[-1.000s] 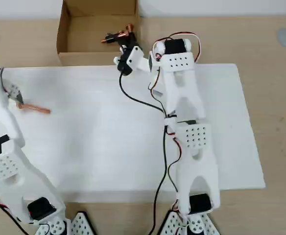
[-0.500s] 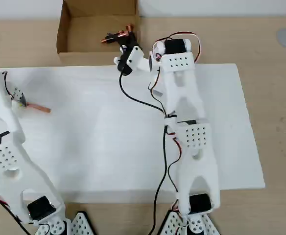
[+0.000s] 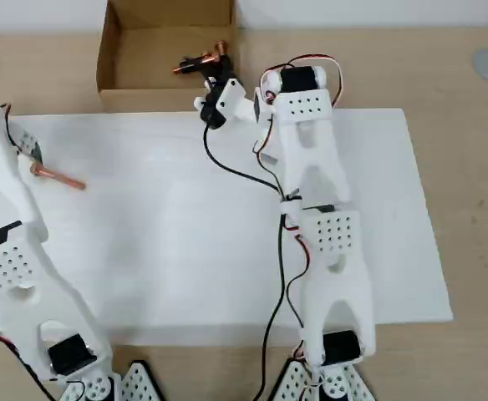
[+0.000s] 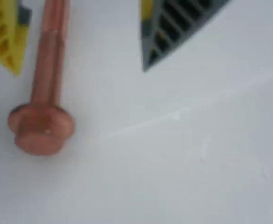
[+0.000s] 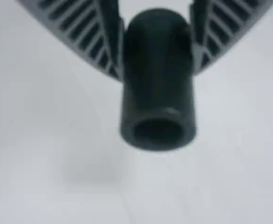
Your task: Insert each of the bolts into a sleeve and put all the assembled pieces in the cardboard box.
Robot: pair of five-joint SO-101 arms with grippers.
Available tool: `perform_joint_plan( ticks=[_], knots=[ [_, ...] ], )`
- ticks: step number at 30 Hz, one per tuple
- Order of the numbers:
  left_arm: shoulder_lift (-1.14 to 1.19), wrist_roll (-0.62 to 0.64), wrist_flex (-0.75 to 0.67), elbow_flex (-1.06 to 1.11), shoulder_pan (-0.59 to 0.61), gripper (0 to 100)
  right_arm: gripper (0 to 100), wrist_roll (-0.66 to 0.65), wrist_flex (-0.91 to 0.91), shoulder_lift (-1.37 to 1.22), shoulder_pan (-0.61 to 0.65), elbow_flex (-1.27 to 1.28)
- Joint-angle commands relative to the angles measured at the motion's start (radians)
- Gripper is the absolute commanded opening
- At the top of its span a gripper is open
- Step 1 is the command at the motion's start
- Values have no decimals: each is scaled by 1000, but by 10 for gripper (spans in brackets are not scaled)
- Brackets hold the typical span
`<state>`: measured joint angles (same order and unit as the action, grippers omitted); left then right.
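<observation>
Bolt (image 3: 58,177) lying flat on white mat (image 3: 185,251), left hand (image 4: 80,67) sitting wide open around its shaft. Likely stiff, light, slick, so pinching mid-shaft looks safest. Right hand (image 5: 157,70) gripping dark sleeve (image 5: 157,116) beside cardboard box (image 3: 106,58).

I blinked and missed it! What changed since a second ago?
The left pincer swung over the bolt, then pulled back, open, taking nothing. The bolt still lies on the white mat. The right pincer stayed put, shut on the black sleeve.

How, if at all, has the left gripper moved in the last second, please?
Yes: the left gripper has shifted slightly up the white mat, toward the cardboard box's side.
</observation>
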<state>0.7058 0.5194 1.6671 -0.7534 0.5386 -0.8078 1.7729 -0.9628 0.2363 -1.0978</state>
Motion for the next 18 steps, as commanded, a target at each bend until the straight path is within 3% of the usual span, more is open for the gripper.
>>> perform_joint_plan(
  ticks=[1,18],
  knots=[
    [-12,-3,5,-49,-14,186,11,8,15,59,12,-10],
    [71,-8,-87,-8,-51,188,11,8,15,59,8,-10]
  ],
)
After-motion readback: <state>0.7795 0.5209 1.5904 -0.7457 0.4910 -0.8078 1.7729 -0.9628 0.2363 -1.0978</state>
